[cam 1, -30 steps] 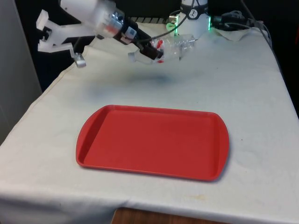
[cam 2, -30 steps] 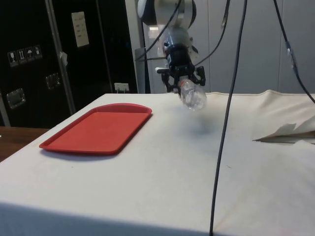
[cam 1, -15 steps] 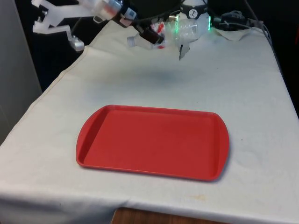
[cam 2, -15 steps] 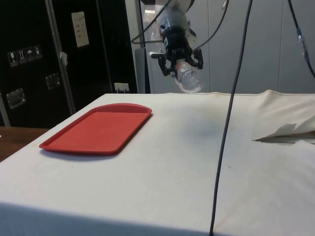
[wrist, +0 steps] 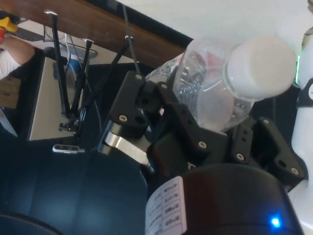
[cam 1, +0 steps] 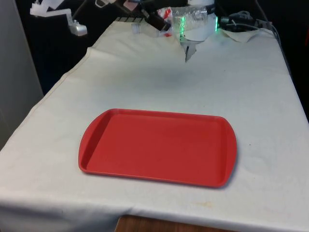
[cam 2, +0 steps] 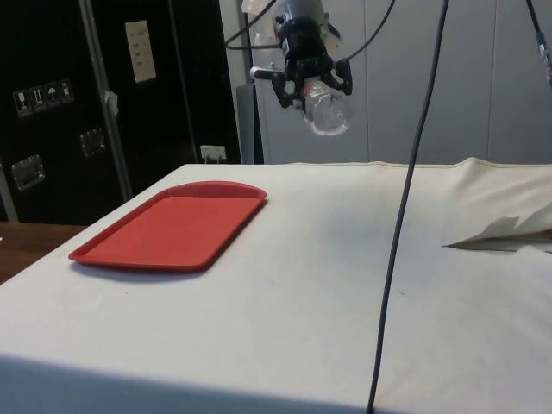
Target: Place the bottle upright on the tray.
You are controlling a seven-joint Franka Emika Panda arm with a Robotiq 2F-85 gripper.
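The bottle (cam 2: 326,109), a clear plastic one with a white cap (wrist: 261,66), was held high in the air over the far end of the table, well apart from the cloth (cam 1: 241,92) below it. It lay roughly on its side rather than upright, its base toward the side camera and its capped neck pointing away. In the wrist view the cap stood clear of the fingers (wrist: 186,122), which pressed on the labelled part around the bottle's middle.

The gripper (cam 2: 304,76) was clenched on the bottle across its width, the jaws drawn in against the plastic. That hold looked suited to a bottle picked up lying down: gripping the body around its middle leaves the base free, so the base could be set down first once the wrist turns. The height probably served to give the bottle room to be swung upright without striking the table.

The red tray (cam 1: 212,176) lay flat on the cloth at the near end of the table, nothing on it, well apart from the bottle and, in the side view, off to the left of it. Judged from this, the carry was under way and the placing not yet done; the bottle had both to travel toward the tray and to be turned onto its base.
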